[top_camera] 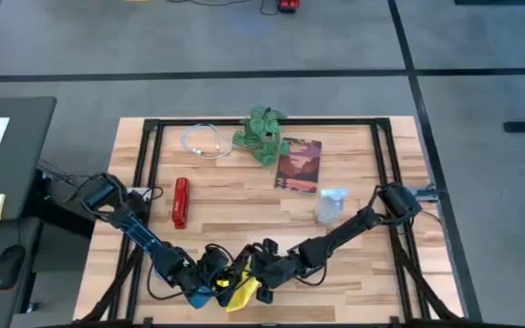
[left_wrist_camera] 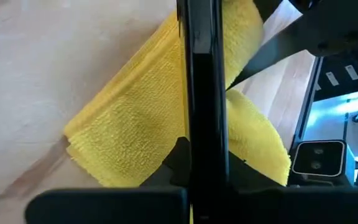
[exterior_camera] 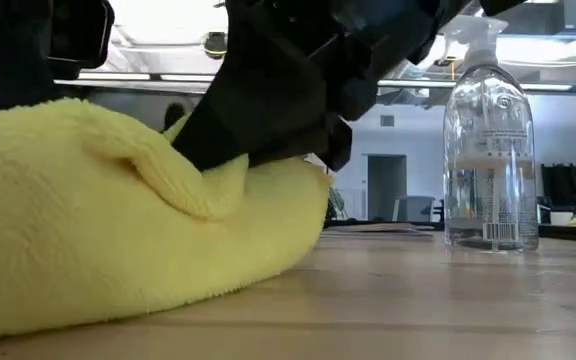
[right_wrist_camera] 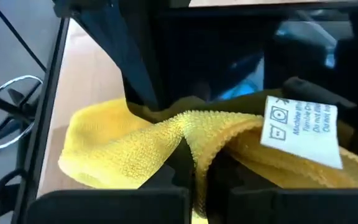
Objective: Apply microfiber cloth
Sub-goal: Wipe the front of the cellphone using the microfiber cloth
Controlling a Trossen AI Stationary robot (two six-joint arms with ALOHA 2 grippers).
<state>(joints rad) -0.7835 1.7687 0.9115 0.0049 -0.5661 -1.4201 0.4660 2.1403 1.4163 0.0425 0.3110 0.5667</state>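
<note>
Two hands meet at the bottom centre of the high view, both on the microfiber cloth (top_camera: 241,292), bunched on the counter (top_camera: 244,196) near its front edge. Right hand (right_wrist_camera: 191,163) has fingers pinched tight on a raised fold of cloth. Left hand (top_camera: 210,278) sits just beside, w/ cloth around its fingers; can't tell how far open. Spray bottle (exterior_camera: 489,150) stands well apart.
</note>
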